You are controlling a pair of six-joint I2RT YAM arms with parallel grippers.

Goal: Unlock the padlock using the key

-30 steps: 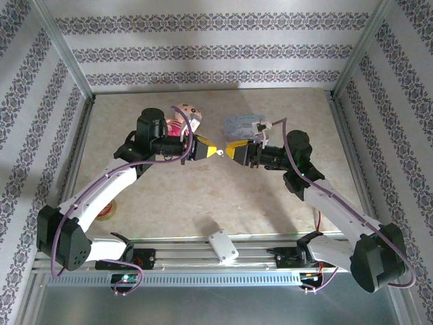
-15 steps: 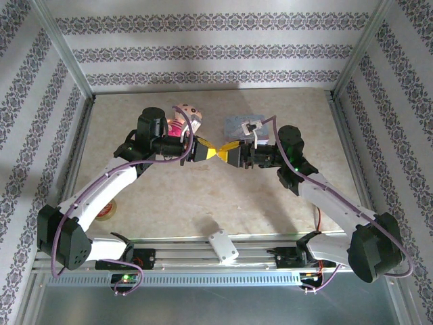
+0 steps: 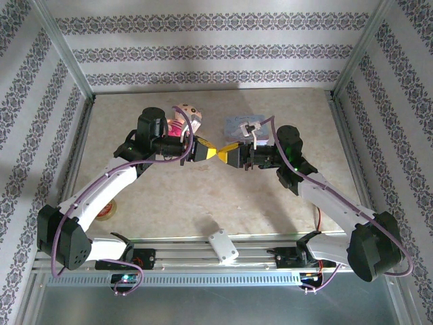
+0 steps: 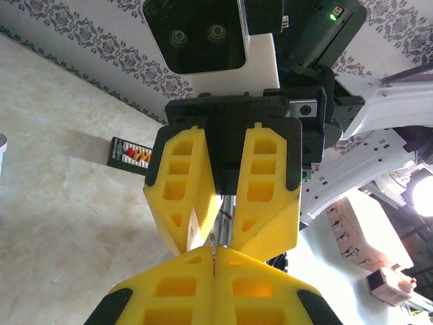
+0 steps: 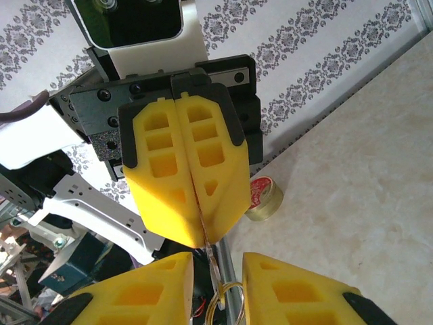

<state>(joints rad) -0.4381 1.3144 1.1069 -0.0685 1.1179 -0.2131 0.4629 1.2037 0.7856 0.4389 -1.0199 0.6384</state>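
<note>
Above table [image 3: 203, 196], left fingers' [image 5: 169, 176] key [image 5: 212, 264] points toward right fingers [image 4: 179, 183].

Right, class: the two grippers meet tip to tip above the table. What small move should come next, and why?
Probably the right gripper should close on the key. The left gripper is shut on its thin blade, and the key ring hangs in the gap between the right fingers, which stand apart. With both gripping, the left could let go.
</note>
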